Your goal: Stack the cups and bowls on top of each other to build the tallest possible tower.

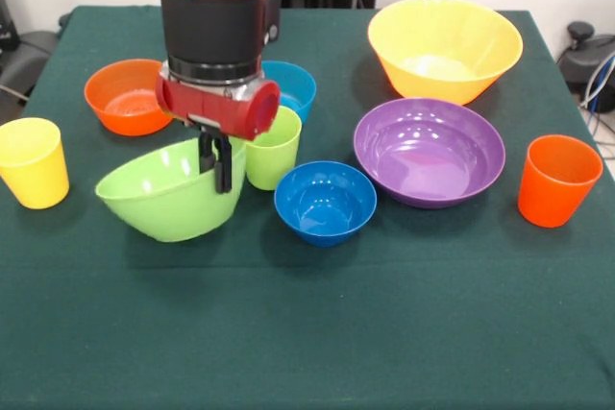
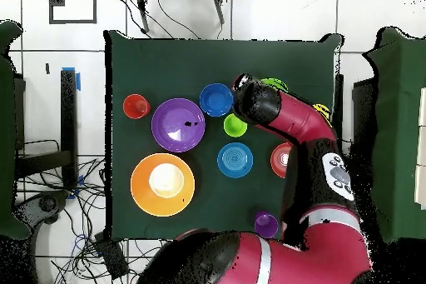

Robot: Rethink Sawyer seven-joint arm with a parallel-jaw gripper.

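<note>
Bowls and cups are all separate on the green table [image 1: 307, 333], nothing stacked. The lime green bowl [image 1: 163, 201] is tipped up on its side, and the gripper [image 1: 221, 165] is clamped on its rim, fingers pressed together over the edge. Using that bowl as the landmark in the front view: the lime green cup [image 1: 273, 148] sits just beside it, touching or nearly so, with the dark blue bowl [image 1: 325, 201] next along and the purple bowl [image 1: 429, 151] past that. The small orange bowl [image 1: 127, 96] and light blue bowl [image 1: 291, 86] are behind it, the yellow cup [image 1: 34, 161] off to its other side. Overhead, the arm [image 2: 291, 127] hides most of the lime bowl, but that view shows a purple cup [image 2: 266, 224] near the robot's base that the front view misses.
</note>
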